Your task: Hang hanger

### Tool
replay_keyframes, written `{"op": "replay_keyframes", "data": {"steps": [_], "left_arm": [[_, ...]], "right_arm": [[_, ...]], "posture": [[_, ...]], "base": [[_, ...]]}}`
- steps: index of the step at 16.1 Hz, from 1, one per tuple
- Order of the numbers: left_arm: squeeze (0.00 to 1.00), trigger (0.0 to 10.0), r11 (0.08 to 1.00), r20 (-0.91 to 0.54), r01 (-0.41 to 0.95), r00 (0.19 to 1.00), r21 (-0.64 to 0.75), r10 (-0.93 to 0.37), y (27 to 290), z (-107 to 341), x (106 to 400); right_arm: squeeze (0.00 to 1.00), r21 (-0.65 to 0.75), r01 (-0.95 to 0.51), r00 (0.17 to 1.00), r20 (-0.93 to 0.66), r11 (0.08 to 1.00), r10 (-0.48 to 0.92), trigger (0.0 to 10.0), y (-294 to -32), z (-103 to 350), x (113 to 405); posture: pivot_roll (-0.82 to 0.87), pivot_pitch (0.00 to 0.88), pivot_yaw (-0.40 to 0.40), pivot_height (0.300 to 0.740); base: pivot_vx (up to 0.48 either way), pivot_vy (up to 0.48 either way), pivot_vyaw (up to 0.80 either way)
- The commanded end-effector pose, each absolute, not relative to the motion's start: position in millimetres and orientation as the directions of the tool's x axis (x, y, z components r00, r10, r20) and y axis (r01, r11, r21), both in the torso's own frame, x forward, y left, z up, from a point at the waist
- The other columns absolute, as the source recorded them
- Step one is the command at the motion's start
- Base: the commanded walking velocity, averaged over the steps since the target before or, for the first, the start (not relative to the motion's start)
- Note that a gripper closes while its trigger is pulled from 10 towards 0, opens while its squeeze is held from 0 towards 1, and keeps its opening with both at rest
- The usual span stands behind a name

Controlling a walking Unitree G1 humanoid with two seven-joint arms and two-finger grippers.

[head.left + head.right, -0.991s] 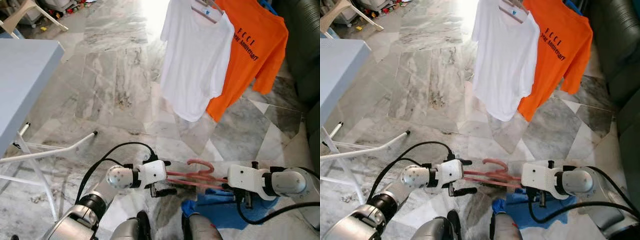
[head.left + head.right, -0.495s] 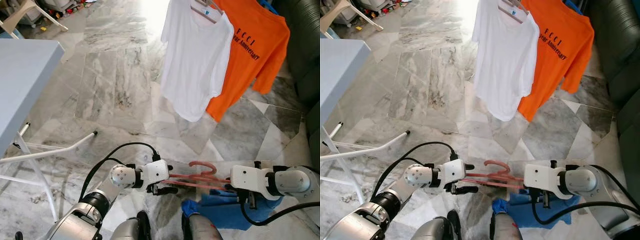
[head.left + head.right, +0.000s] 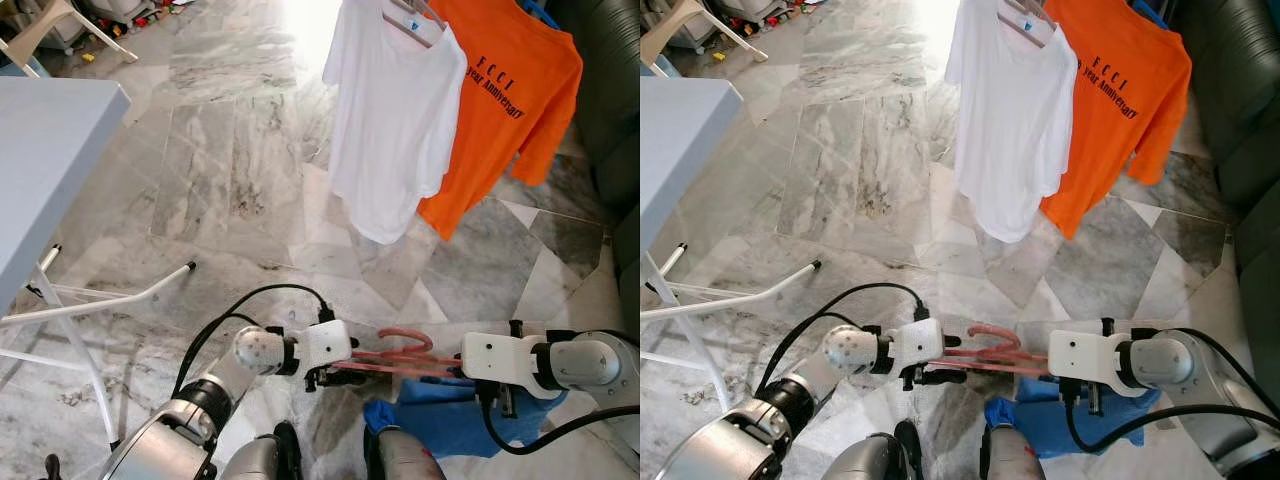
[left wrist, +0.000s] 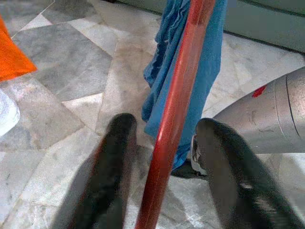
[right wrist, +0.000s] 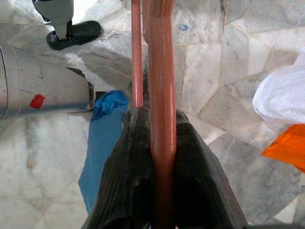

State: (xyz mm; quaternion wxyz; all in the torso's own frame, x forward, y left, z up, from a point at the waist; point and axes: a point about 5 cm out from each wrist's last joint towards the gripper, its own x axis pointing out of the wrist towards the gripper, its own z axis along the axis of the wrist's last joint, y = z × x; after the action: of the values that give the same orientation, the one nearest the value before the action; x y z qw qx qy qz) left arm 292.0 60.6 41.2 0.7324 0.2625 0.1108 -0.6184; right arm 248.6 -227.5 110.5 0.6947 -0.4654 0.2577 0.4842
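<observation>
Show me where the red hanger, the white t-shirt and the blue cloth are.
red hanger (image 3: 405, 336): left eye view, on its hook.
white t-shirt (image 3: 385, 130): left eye view, middle of its front.
blue cloth (image 3: 1040, 420): right eye view, on its lower fold.

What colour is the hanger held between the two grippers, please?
The hanger is pinkish red, clearest in the right wrist view.

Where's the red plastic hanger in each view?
Left eye: red plastic hanger low centre, between the claws.
Right eye: low centre.
Left wrist: bar between the open left claw's fingers.
Right wrist: bar clamped by the right claw.
Shared landmark: blue cloth.
</observation>
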Motion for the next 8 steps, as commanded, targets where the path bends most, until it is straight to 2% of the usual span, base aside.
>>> {"op": "replay_keyframes", "data": {"steps": [1, 8], "left_arm": [[0.0, 0.0, 0.076, -0.521, 0.972, 0.185, 0.224, -0.833, 62.6, 34.4, 287.5], [0.0, 0.0, 0.07, -0.521, 0.971, 0.182, 0.227, -0.834, 59.8, 36.8, 289.4]], "right_arm": [[0.0, -0.404, -0.912, 0.393, -0.816, 0.068, 0.424, 10.0, -228.0, 111.4, 247.3], [0.0, -0.428, -0.901, 0.415, -0.814, 0.062, 0.407, 10.0, -230.2, 110.3, 249.5]], "posture": [[-0.26, 0.261, 0.079, 0.74], [-0.26, 0.26, 0.082, 0.74]], "base": [[0.0, 0.0, 0.0], [0.0, 0.0, 0.0]]}}
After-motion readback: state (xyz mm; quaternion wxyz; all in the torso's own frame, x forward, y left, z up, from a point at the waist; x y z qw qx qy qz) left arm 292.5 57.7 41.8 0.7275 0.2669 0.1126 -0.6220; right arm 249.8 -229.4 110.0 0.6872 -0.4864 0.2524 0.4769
